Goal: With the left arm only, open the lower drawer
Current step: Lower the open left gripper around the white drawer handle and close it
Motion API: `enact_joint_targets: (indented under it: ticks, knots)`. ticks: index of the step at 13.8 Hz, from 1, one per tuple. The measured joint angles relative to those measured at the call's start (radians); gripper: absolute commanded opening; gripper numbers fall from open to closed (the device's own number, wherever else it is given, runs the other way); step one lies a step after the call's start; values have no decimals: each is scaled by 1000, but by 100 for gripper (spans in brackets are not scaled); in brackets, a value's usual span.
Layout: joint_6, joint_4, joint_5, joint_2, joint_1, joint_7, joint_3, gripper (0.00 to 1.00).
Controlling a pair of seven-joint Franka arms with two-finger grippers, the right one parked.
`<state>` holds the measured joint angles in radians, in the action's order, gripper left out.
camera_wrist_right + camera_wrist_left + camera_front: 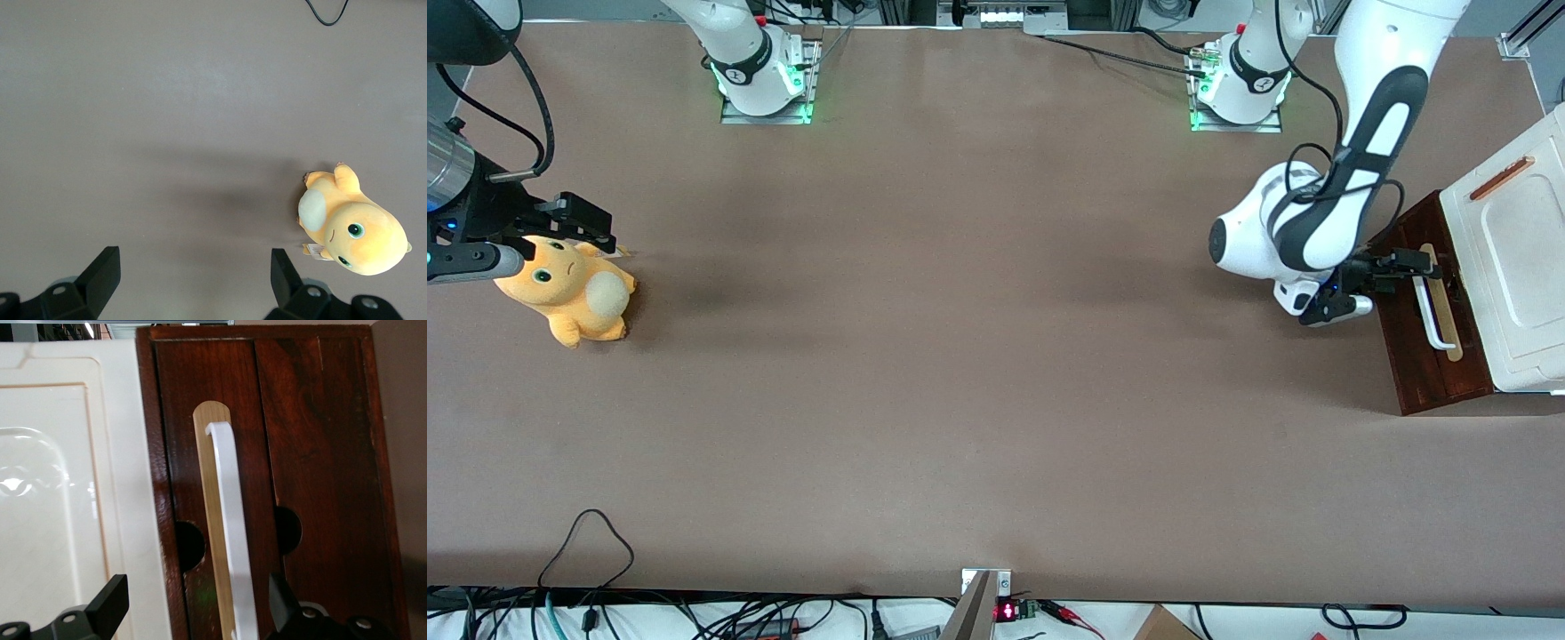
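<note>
Since your end effector (193,603) hangs with fingers apart straddling the white handle (230,527), the bar's long axis runs straight between them. Drawer (1427,311) sits at the working arm's end of the surface; you close, then pull.

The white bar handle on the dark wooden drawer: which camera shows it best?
The left wrist view: the white bar handle on its pale wood strip fills the picture, with the open black two-finger gripper straddling it. The front view shows the handle small, by the gripper. The right wrist view misses it.
</note>
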<state>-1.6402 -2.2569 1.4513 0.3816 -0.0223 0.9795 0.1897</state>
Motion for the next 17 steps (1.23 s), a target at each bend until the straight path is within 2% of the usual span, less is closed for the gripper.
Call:
enact_joint_targets:
  ticks: [3, 4, 7, 9, 13, 17]
  knots:
    - [-31, 0, 64, 24, -7, 37, -54, 92]
    - [-31, 0, 68, 33, -7, 53, -56, 88]
    - [-31, 1, 74, 55, -1, 83, -55, 85]
    - [-31, 1, 88, 65, 2, 103, -55, 77]
    - [-31, 1, 96, 74, 6, 121, -54, 50]
    - [-31, 1, 96, 81, 7, 147, -54, 40]
